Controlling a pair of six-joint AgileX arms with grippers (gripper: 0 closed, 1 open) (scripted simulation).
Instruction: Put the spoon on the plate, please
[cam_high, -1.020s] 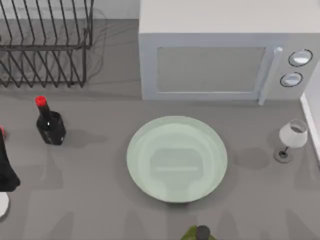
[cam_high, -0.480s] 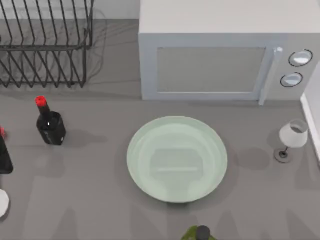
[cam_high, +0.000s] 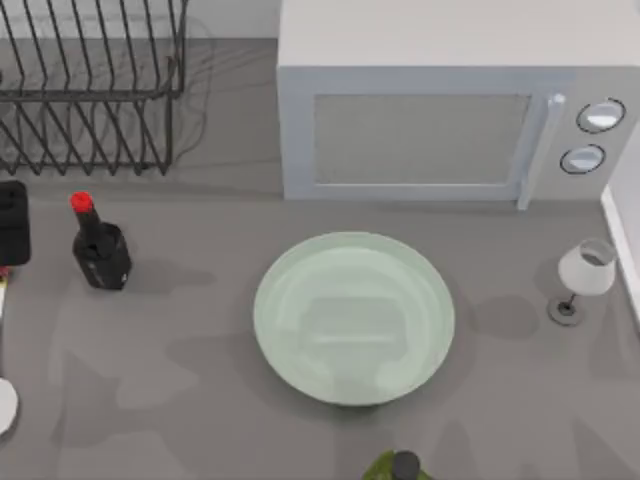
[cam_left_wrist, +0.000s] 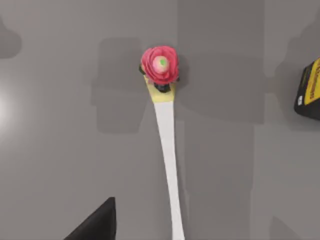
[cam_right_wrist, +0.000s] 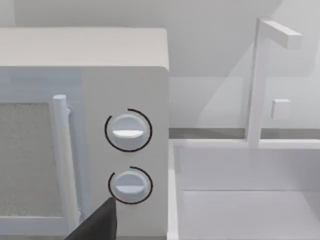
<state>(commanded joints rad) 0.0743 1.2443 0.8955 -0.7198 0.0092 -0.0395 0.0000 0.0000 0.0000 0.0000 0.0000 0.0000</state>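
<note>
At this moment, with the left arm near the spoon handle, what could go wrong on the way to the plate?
The spoon handle is thin and lies flat on the table, so a grasp may slip or scrape. The dark bottle stands between the table's left edge and the plate; a low carry could topple it. A spoon gripped near its red ornament may swing in transit.

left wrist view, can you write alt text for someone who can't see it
A white spoon lies on the grey table, its thin handle ending in a red-pink rose ornament. A black and yellow object sits at the frame's edge, and a dark pincer finger shows in one corner.
</note>
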